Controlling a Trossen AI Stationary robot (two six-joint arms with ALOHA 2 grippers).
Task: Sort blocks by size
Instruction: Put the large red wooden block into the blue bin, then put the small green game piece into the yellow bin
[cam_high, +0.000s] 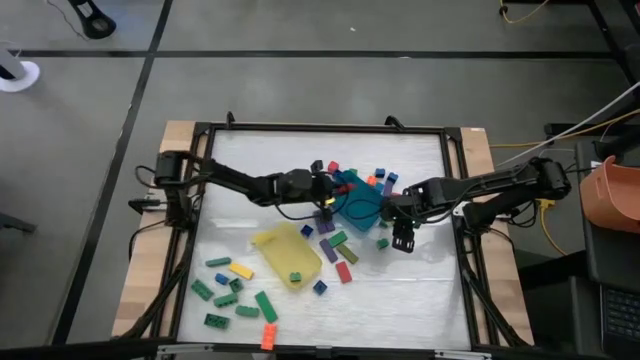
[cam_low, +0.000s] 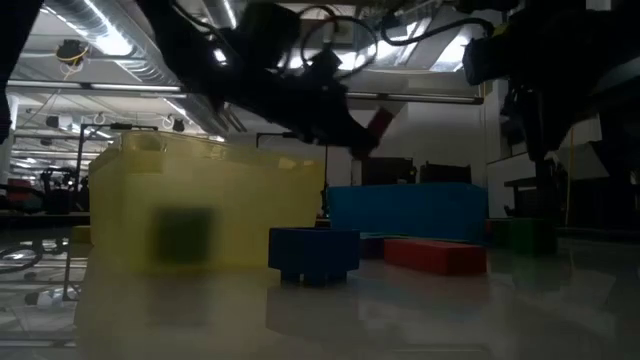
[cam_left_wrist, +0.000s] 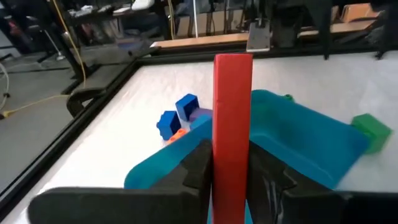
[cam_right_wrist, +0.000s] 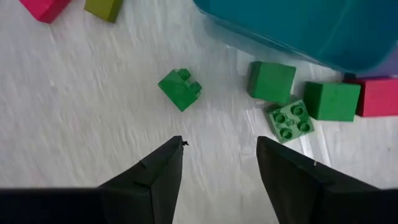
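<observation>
Red bar (cam_left_wrist: 232, 124) base hidden in clenched left tool (cam_left_wrist: 227, 180); right tool (cam_right_wrist: 219, 163) released, empty

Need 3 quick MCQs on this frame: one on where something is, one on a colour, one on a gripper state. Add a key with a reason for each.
1. Where is the left gripper?
A. over the yellow tray
B. at the edge of the teal-blue tray
C. parked off the table

2. What colour is the long block in the left gripper?
A. red
B. green
C. yellow

3. How does the right gripper stand?
A. shut on a green block
B. shut and empty
C. open above the table with nothing between its fingers

Key:
1 B: the high view shows the left gripper at the teal-blue tray's edge, and the left wrist view shows that tray just past its fingers.
2 A: the left wrist view shows a red bar upright between the dark fingers.
3 C: the right wrist view shows the fingers apart over bare table, with the small green blocks lying beyond them.
</observation>
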